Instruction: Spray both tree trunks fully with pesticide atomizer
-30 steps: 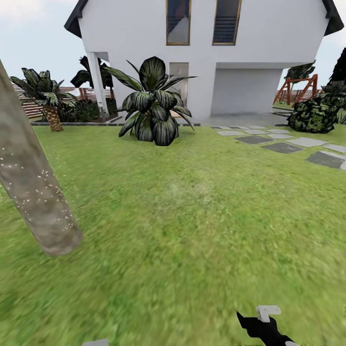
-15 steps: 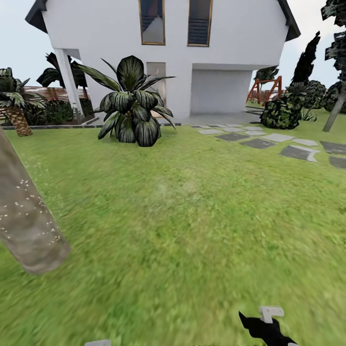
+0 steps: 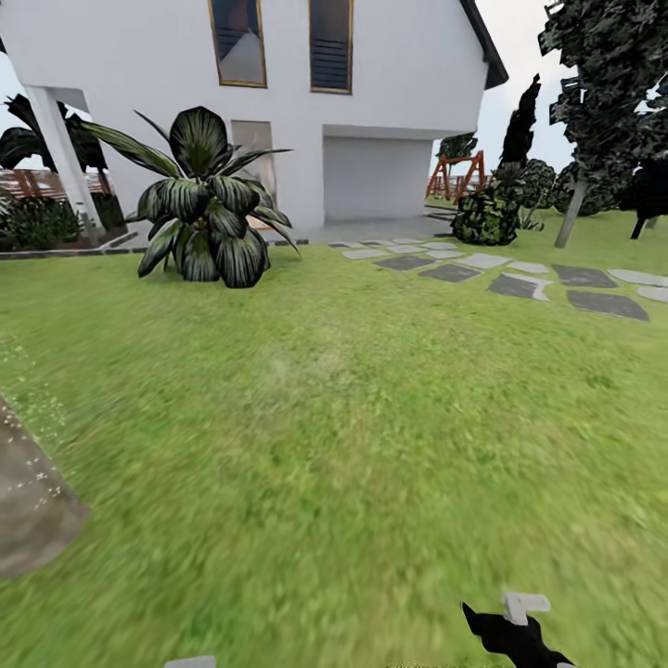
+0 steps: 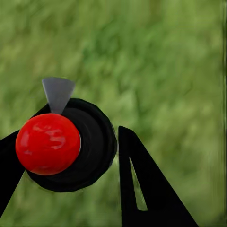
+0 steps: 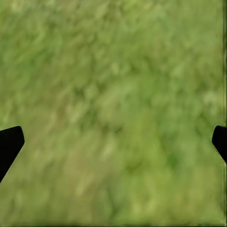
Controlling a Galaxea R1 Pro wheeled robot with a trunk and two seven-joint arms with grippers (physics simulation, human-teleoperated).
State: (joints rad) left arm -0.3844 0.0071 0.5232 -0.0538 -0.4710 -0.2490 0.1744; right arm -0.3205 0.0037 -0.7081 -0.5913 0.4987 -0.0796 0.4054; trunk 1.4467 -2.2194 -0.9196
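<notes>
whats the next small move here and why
Probably turn right to look for the second tree: the trunk at the left edge already carries white specks, the left claw seems to hold the sprayer, and ahead lie lawn and house.

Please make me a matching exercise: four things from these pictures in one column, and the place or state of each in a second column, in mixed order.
1. thick grey-brown mottled tree trunk
2. dark broad-leaved striped plant
3. flat grey stepping stones
4. right tool

a. open, above green grass lawn
b. at the head view's lower left edge, dotted with white specks
c. in a row across the grass, at the right
d. in front of the white house

Pairs: 1-b, 2-d, 3-c, 4-a
</notes>
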